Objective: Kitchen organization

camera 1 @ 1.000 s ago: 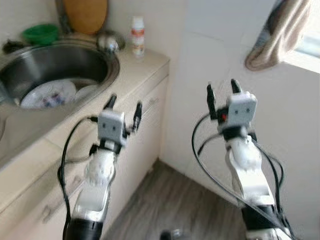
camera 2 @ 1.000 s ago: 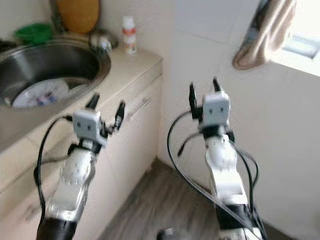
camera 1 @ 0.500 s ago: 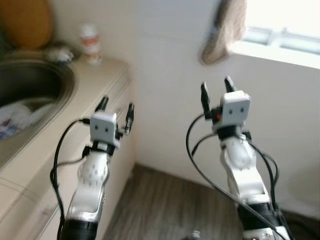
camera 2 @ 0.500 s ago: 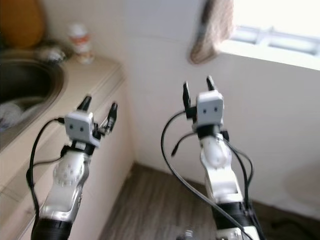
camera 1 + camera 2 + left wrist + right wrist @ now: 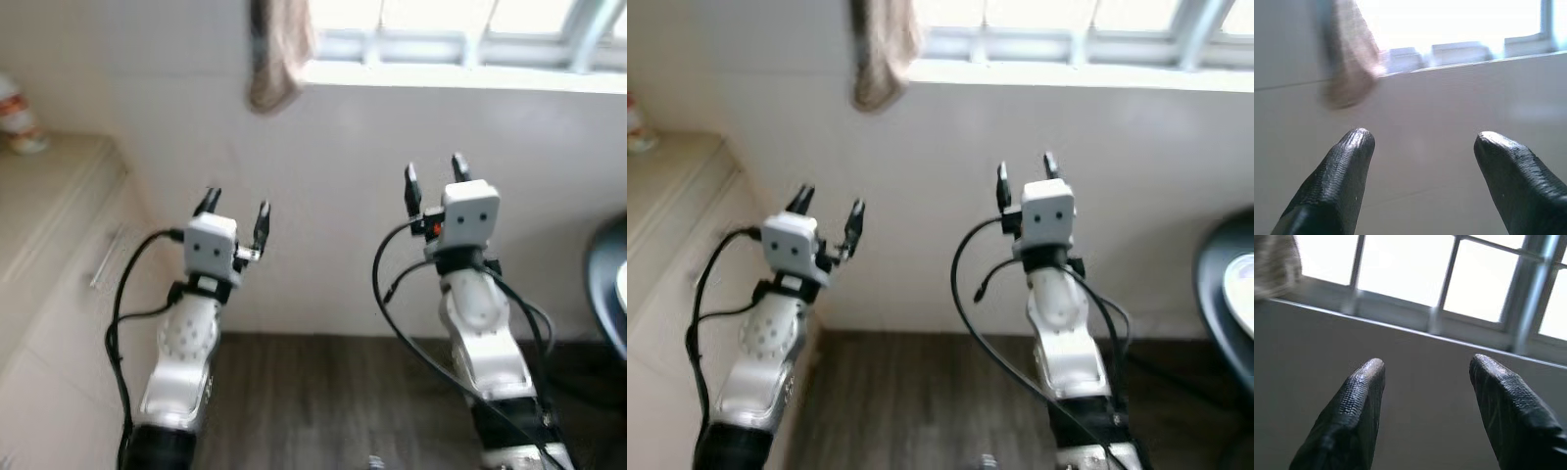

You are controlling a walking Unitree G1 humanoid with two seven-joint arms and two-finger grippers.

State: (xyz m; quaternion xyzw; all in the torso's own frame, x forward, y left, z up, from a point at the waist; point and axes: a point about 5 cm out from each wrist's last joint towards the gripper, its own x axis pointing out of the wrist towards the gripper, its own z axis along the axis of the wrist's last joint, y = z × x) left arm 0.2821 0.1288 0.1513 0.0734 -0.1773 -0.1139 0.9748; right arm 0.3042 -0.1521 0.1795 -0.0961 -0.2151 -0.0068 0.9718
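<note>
Both arms are raised in front of a white tiled wall under a window. My left gripper [image 5: 236, 208] is open and empty, near the corner where the beige counter [image 5: 39, 196] meets the wall. My right gripper [image 5: 433, 177] is open and empty too, held a little higher toward the window sill [image 5: 460, 73]. In the left wrist view the black fingertips [image 5: 1354, 147] point at the wall and a hanging brownish cloth [image 5: 1352, 63]. The right wrist view has its fingertips [image 5: 1369, 377] aimed at the window frame [image 5: 1444, 289].
A brown-grey cloth [image 5: 279, 49] hangs beside the window. A small white bottle [image 5: 15, 113] stands at the far end of the counter. The cabinet front has a bar handle [image 5: 106, 259]. A dark round table edge [image 5: 607, 294] is at the right. Wooden floor [image 5: 323, 401] lies below.
The whole view has swung to the right: the sink and most of the counter have left the picture, and the window and a dark table edge have come in. Both grippers stay open.
</note>
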